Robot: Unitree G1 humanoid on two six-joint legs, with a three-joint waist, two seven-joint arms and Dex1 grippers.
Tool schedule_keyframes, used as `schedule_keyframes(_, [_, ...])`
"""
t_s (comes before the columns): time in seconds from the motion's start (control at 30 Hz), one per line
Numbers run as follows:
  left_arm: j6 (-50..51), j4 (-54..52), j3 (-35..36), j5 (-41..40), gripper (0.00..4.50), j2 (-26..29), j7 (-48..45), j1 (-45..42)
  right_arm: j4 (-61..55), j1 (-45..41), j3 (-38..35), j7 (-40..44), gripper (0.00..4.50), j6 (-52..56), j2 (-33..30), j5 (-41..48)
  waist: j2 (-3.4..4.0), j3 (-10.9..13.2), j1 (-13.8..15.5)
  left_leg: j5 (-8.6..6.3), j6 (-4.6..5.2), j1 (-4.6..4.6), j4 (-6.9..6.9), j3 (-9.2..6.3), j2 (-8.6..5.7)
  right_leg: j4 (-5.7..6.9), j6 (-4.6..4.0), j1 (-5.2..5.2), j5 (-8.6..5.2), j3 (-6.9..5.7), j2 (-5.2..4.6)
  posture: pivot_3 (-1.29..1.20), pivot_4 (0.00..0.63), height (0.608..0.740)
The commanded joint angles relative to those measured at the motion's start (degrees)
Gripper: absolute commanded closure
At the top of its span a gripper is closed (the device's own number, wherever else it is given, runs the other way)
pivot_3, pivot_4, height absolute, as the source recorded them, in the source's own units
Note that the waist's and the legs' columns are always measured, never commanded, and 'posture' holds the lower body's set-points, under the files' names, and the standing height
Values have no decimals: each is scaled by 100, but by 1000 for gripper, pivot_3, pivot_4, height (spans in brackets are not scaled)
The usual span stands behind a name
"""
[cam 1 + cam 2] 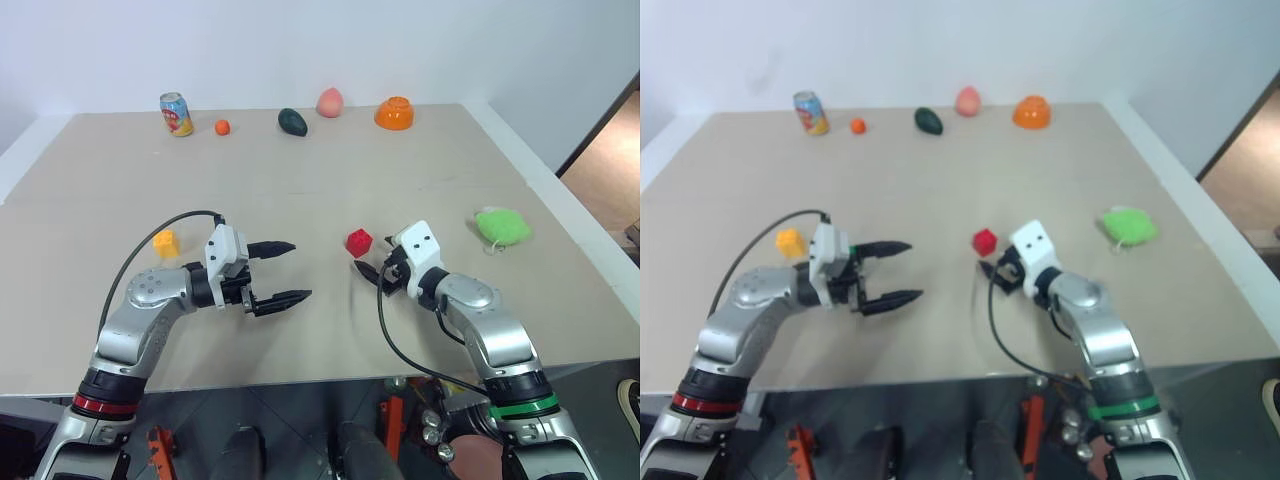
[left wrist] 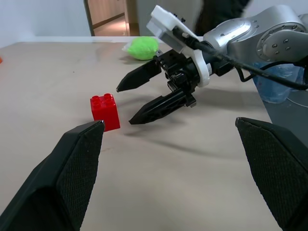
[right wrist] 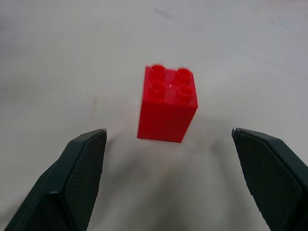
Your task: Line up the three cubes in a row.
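A red cube (image 1: 359,242) stands studs-up near the middle of the table. My right gripper (image 1: 368,266) is open just in front of it, pointing at it, low over the table. In the right wrist view the red cube (image 3: 167,103) sits a little beyond the two spread fingers (image 3: 79,173), untouched. A yellow cube (image 1: 166,242) lies at the left, behind my left forearm. My left gripper (image 1: 298,270) is open and empty, pointing right toward the red cube (image 2: 105,111) with a clear gap between them. The left wrist view also shows the right gripper (image 2: 123,106) beside that cube.
Along the far edge stand a soda can (image 1: 176,113), a small orange ball (image 1: 222,127), a dark green avocado (image 1: 292,122), a pink peach (image 1: 330,102) and an orange bowl (image 1: 394,113). A light-green plush toy (image 1: 502,225) lies at the right.
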Motion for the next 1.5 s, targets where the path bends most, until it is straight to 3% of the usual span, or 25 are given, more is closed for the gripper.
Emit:
schedule_keyframes(0.03, [39,-253,59,-90,0,10,34,-116,149,-266,5,25,198,-172,93,-41,0,0,-3,0,0,0,0,0,0,0,0,0,0,0,1,0,150,738])
schedule_keyframes(0.53, [142,-437,100,-48,0,117,154,-5,1092,-842,106,218,198,-528,344,-203,0,0,-4,0,0,0,-4,0,1,-1,0,-1,0,0,2,0,150,738])
schedule_keyframes(0.67, [220,-499,134,-99,0,212,162,54,1198,-869,152,336,1292,-598,328,-241,0,0,-4,0,0,0,-4,0,2,-1,-1,-2,0,1,3,0,150,738])
schedule_keyframes(0.87, [141,-577,186,-158,0,372,30,114,1319,-933,156,471,3310,-690,354,-271,0,0,-5,0,0,1,-4,0,3,-1,-3,-2,0,1,3,0,150,738])
schedule_keyframes(1.1, [216,-770,384,-443,0,770,-421,301,1232,-859,216,1006,3311,-661,215,-112,0,0,-10,0,0,1,-9,0,5,-1,-7,-5,-3,1,5,0,150,738])
schedule_keyframes(1.3, [187,-954,844,-840,0,1435,-1130,943,847,-835,332,2660,3311,-963,-320,405,2,10,-18,-5,7,-1,-15,0,7,-1,-13,-9,-14,-2,5,0,150,738])
schedule_keyframes(1.5, [342,-1341,1413,-1193,0,1932,-1412,1816,1538,-1423,597,3947,3311,-1723,-524,452,-3,27,-28,-8,10,2,-15,2,14,-1,-45,-12,-31,-6,6,0,150,738])
